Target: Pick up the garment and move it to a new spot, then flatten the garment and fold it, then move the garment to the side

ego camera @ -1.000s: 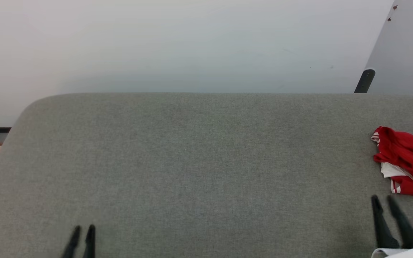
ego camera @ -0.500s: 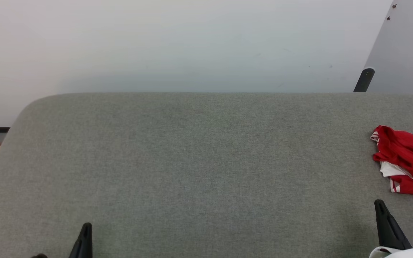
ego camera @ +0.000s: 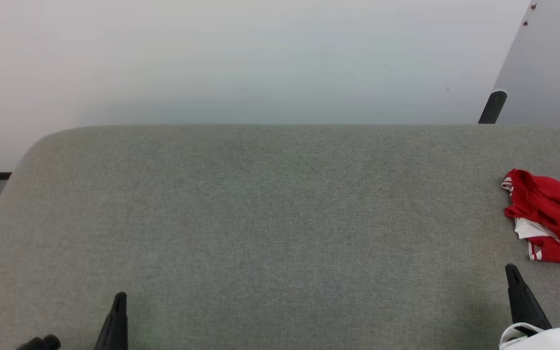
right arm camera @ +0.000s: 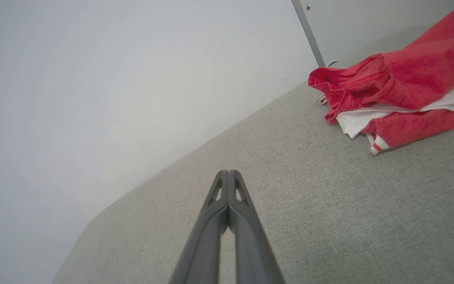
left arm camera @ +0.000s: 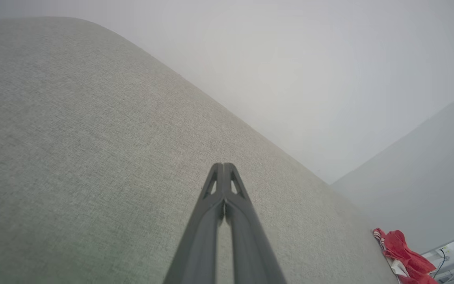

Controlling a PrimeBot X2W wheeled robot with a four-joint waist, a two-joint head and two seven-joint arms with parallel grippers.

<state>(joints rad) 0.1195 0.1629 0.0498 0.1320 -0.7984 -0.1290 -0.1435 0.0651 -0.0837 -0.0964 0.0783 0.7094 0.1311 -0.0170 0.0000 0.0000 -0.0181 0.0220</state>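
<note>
No text, label, brand, number or sign was legible. Crumpled garment (ego camera: 552, 214) at right edge of grey fabric surface (ego camera: 280, 218) showed plain red cloth, white cloth and red-and-white striped trim; no lettering readable on visible folds.

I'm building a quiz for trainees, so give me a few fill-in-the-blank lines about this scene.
The garment lies crumpled at the head view's ___ edge.
The left gripper and the right gripper are both ___.
The garment rests on a ___ fabric surface.
Missing words: right; shut; grey.
</note>
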